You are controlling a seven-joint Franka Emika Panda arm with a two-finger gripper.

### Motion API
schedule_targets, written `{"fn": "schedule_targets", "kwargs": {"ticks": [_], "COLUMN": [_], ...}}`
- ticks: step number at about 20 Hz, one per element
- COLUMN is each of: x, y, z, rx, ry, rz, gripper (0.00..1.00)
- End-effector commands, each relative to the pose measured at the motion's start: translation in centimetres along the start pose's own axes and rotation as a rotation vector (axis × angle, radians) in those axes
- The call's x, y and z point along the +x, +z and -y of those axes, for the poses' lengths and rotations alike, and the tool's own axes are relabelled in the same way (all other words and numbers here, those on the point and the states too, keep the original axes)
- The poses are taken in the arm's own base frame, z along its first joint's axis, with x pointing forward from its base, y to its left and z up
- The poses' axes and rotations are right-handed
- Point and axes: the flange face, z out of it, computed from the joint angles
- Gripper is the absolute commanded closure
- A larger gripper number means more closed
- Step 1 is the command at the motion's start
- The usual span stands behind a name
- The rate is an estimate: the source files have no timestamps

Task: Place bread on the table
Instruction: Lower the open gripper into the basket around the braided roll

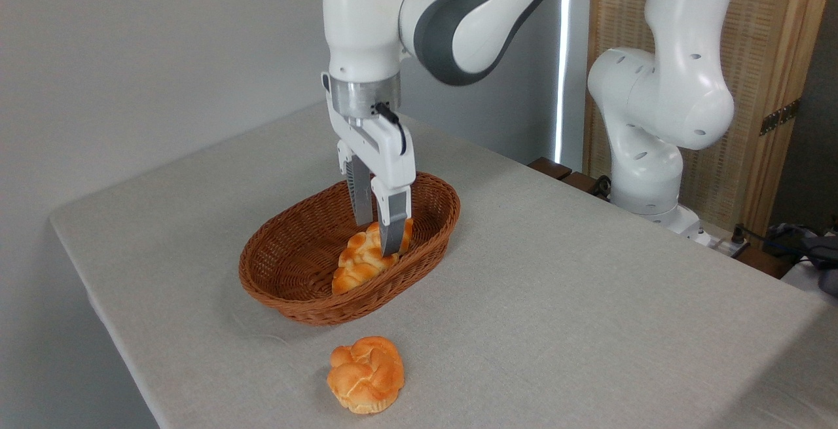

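Claw (378,236) vertical in basket (288,285) | fingers straddling bread (359,260)

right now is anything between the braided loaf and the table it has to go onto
Only the basket wall: the bread lies inside, near the front rim, so it must be lifted over. The end effector already straddles it. On the table, a round bun sits in front of the basket.

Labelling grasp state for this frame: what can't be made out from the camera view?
- Grip contact: the front finger of the gripper covers the middle of the braided golden-orange bread, so closure on it is unclear.
- Loaf's lower edge: hidden by the brown oval wicker basket's near wall.
- Table: the grey-beige cloth-covered table is cut off by the bottom and right frame edges.
- Round knotted bun: underside unseen.
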Motion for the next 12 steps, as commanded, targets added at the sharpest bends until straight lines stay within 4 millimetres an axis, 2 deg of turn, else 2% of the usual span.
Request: {"fn": "schedule_targets", "kwargs": {"ticks": [1, 7, 12], "x": [0.6, 1.0, 1.0], "y": [1.1, 2.6, 2.8], "z": [-0.5, -0.5, -0.5], "rx": [-0.005, -0.007, -0.010], "ry": [0.015, 0.023, 0.024], "rz": [0.001, 0.004, 0.008], "gripper": [0.00, 0.01, 0.25]}}
